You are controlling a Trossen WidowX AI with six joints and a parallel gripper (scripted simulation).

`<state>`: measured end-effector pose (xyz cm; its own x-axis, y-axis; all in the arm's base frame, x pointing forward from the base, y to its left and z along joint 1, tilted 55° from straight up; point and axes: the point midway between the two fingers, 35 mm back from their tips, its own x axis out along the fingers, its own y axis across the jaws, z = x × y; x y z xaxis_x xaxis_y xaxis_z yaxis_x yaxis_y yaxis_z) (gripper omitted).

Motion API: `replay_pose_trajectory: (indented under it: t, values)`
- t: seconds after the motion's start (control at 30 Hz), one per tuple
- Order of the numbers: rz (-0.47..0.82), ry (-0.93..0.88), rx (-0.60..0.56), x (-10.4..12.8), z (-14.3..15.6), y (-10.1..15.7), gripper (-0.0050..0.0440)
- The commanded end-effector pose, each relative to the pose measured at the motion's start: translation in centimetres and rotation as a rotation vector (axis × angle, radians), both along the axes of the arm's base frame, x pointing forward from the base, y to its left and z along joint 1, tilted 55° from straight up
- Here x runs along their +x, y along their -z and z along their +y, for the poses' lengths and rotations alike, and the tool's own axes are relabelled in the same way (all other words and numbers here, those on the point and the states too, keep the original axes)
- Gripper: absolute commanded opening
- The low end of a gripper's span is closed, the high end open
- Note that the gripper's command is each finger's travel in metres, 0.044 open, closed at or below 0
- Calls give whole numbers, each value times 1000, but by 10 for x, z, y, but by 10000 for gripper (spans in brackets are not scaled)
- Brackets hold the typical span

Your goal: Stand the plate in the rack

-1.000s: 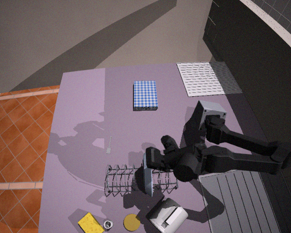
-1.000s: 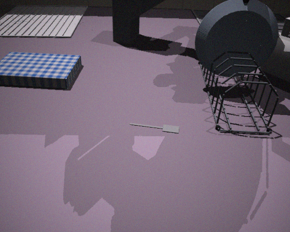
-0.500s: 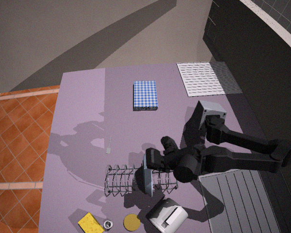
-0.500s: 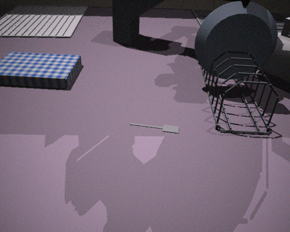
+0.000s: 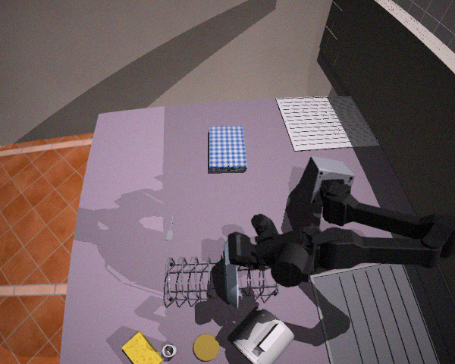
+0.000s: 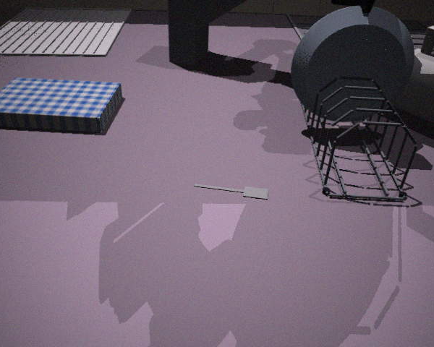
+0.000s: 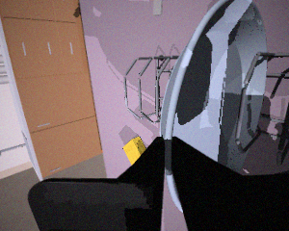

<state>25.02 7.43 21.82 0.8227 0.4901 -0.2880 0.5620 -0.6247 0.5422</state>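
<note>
Holding the plate here, near upright, pinched by its rim in the closed gripper, with most of the disc hanging below the fingertips and over the wires of the rack! Looks stiff, smooth and probably fairly light, perhaps brittle, so likely to swivel or slip in such a narrow bite. Best gripped right there, at the top rim, well above the wires, then lowered gently and let go only once supported
</note>
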Motion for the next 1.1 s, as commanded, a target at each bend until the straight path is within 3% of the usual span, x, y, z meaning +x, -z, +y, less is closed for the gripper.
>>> replay_pose_trajectory:
  t: [0.0, 1.07]
  values:
    - [-4, 11, 1, 1, 0, 0, 0]
    - [-14, 14, -4, 2, 6, 3, 0]
